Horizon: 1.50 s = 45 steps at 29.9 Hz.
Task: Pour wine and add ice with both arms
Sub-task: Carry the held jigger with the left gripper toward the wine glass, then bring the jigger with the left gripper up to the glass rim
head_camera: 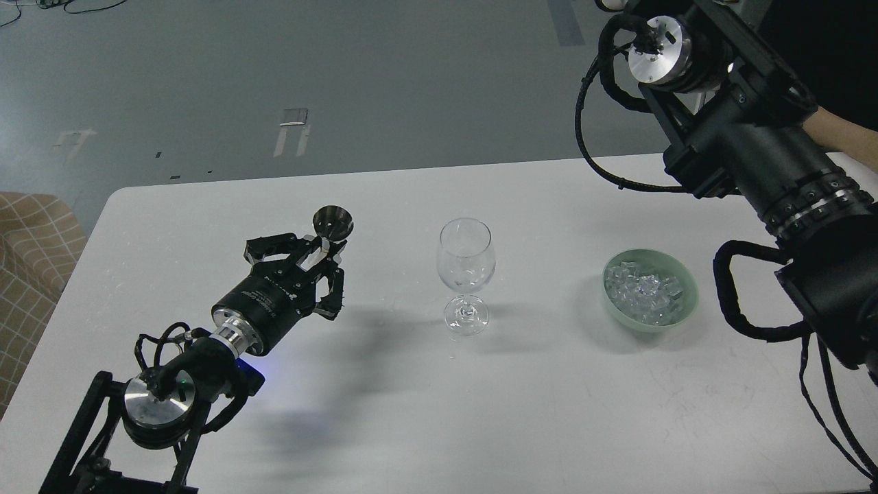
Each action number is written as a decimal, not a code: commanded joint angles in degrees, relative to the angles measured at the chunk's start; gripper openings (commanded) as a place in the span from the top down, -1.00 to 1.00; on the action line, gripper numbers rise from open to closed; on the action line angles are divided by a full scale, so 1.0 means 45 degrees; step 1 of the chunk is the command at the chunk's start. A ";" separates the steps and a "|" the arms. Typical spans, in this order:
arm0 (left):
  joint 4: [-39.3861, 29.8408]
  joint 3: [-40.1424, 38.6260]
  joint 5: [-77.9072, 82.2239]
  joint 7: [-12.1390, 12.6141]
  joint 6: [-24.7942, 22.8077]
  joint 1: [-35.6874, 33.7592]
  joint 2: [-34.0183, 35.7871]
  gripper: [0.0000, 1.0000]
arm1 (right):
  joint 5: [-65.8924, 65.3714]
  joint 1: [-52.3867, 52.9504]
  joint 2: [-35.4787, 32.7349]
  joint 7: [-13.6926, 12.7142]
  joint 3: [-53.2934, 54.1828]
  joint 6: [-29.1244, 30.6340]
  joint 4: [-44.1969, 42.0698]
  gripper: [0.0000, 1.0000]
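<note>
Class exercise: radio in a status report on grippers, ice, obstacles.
Left gripper shut on metal jigger. Right gripper out of view. Ice heaped in green bowl. Wine glass upright, unobstructed.

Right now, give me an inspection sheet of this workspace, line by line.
Surface: white table, faint scuffs, mostly bare.
Job's things: ice heaped in a green bowl on the right; wine glass upright at centre, wine too clear to confirm; small metal cup held left of the glass.
Clutter: nothing seen.
Grippers: left gripper shut on the metal cup's stem; right gripper out of frame at the top.
Cables: black looped cables along the right arm, hanging clear of the bowl.
Surroundings: grey floor with tape marks; checked fabric at left; a person's bare arm behind the right arm.
</note>
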 commanded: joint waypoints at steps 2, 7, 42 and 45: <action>-0.0208 0.0046 0.0309 0.0157 0.0050 -0.0015 0.0085 1.00 | -0.0001 0.0309 0.0000 -0.0017 -0.0014 -0.0091 -0.0019 -1.00; -0.0247 0.0397 0.0585 0.0294 0.0070 -0.0015 0.0202 1.00 | -0.0001 0.0583 0.0000 -0.0017 -0.0014 -0.0150 -0.0019 -1.00; -0.0247 0.1684 0.1696 0.1017 0.1340 -0.1909 0.0260 1.00 | -0.0001 0.0369 0.0000 -0.0017 -0.0737 -0.0267 0.0040 -1.00; -0.0227 0.1823 0.2106 0.1106 0.1379 -0.1968 0.0125 1.00 | -0.0001 0.0330 0.0000 -0.0017 -0.0737 -0.0267 0.0040 -1.00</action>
